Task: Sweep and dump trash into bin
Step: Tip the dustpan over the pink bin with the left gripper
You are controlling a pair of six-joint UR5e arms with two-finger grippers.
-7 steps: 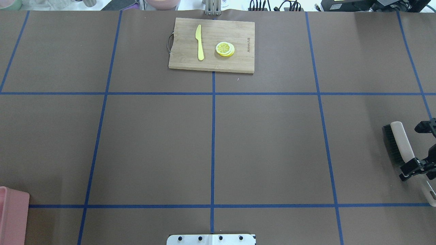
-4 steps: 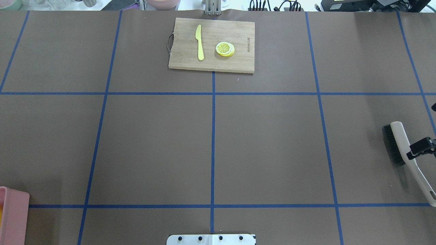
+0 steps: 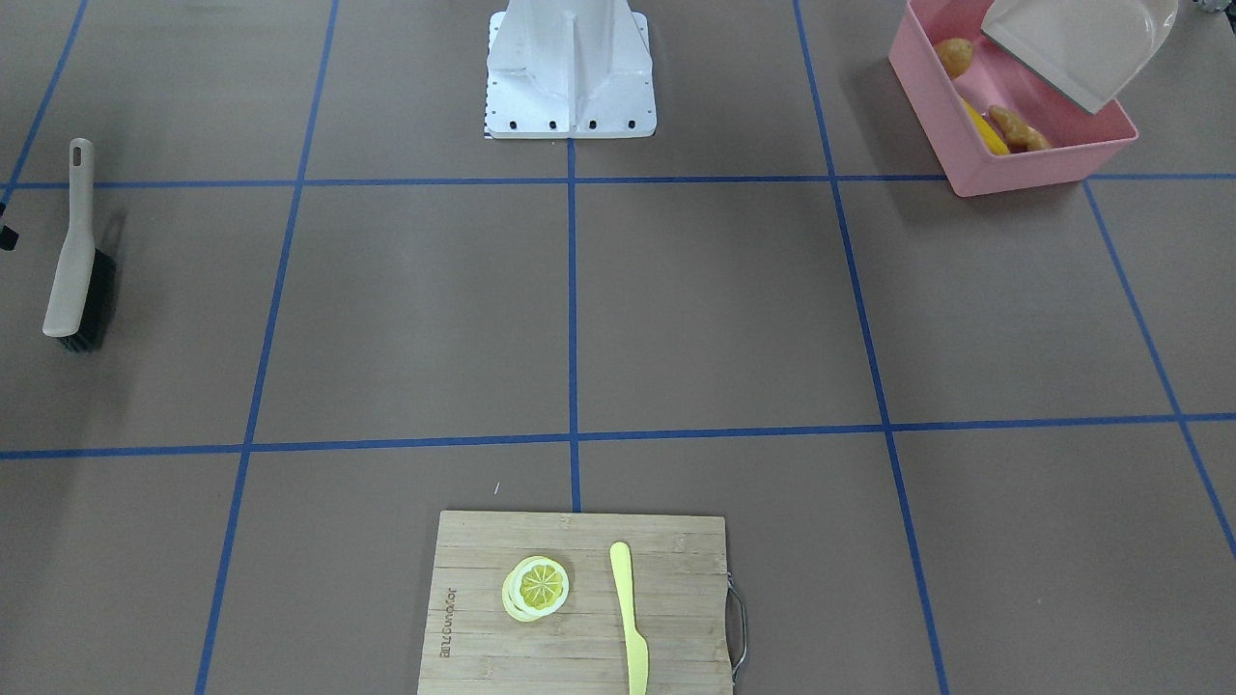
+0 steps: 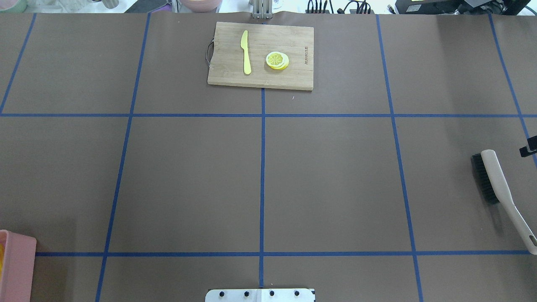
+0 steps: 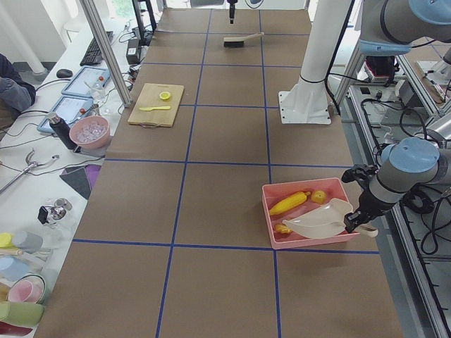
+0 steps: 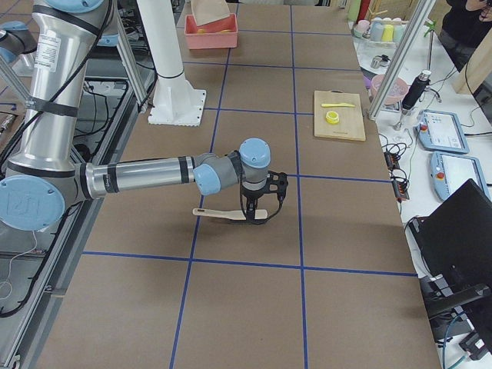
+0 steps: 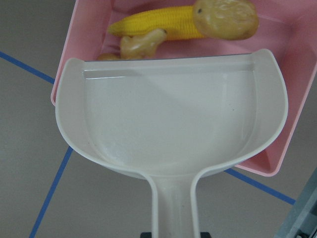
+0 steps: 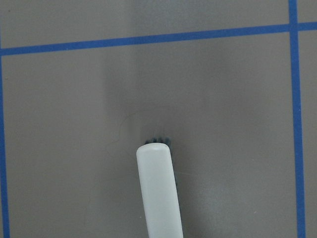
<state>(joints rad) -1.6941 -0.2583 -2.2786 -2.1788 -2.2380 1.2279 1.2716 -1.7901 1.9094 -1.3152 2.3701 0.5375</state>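
Note:
The pink bin [image 3: 1048, 159] stands by the robot's left side. It also shows in the left wrist view [image 7: 292, 129]. In it lie the yellow corn cob [image 7: 158, 22], the tan ginger root [image 7: 141, 43] and the brown potato [image 7: 225, 19]. My left gripper [image 5: 354, 223] is shut on the handle of the beige dustpan [image 7: 173, 114]. It holds the empty pan tilted over the bin. My right gripper [image 6: 260, 211] is open, just above a brush [image 4: 495, 180] that lies flat on the table. Only a black tip of it [image 4: 529, 147] shows at the overhead view's right edge.
A wooden cutting board [image 4: 226, 63] at the far middle carries a pale yellow knife [image 4: 246, 52] and a lemon slice [image 4: 277, 60]. The robot's white base [image 3: 570, 68] stands at the near middle edge. Blue tape lines grid the brown table.
My right gripper has lifted off the brush handle and moved away toward the overhead view's right edge. The brush stays where it lay. A bit of yellow now shows in the bin.

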